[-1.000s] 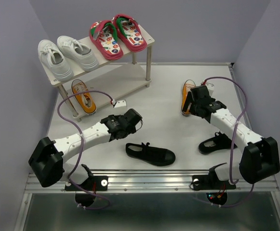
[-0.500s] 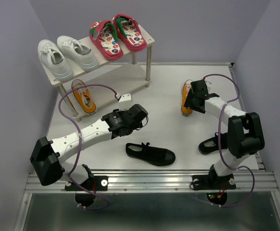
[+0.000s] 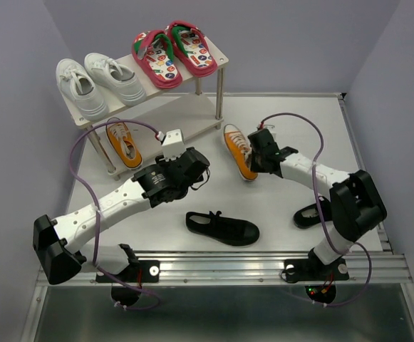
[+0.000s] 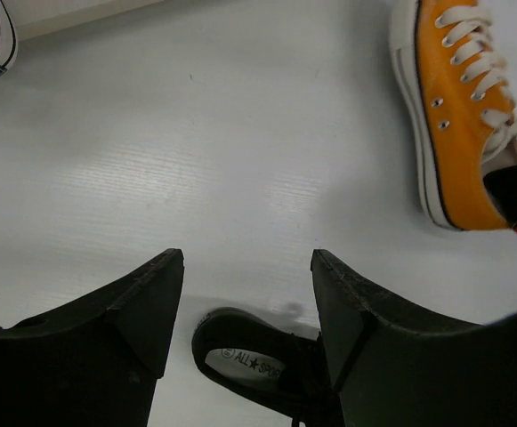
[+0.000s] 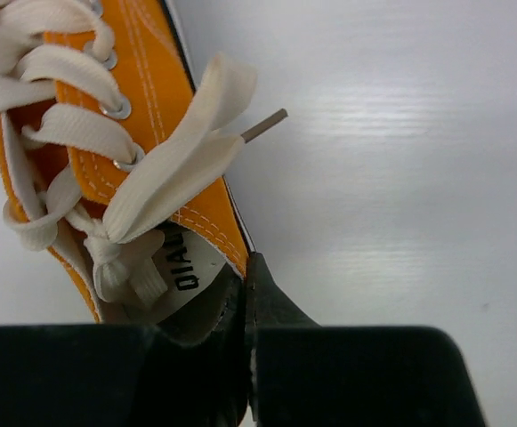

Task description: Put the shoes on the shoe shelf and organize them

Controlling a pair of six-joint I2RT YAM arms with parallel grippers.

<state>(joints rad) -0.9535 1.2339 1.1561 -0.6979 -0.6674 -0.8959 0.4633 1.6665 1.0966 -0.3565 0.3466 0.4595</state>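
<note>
Top external view: far left on the white tabletop point(image 3: 264, 206), small two-tier shoe shelf of pale beige boards on thin metal legs point(image 3: 192, 117). On its upper board, pair of white sneakers point(image 3: 96, 82) at the left, pair of red flip-flops with printed insoles and green straps point(image 3: 172, 51) at the right. On the lower board's left end, one orange white-laced sneaker point(image 3: 123, 144). Second orange white-laced sneaker point(image 3: 236, 148) just right of the shelf, toe pointing far-left, pinched at the heel collar by the right fingers point(image 3: 254, 158), closed tight on the side wall, one inside over the insole, one outside. Lifted or resting on the tabletop: cannot tell. Left fingers point(image 3: 196, 169) spread wide, holding nothing, above bare tabletop just far of the heel of a black strap shoe point(image 3: 222, 228) lying near centre. Other black strap shoe point(image 3: 319, 211) near right, partly hidden by the right arm point(image 3: 313, 174).
</note>
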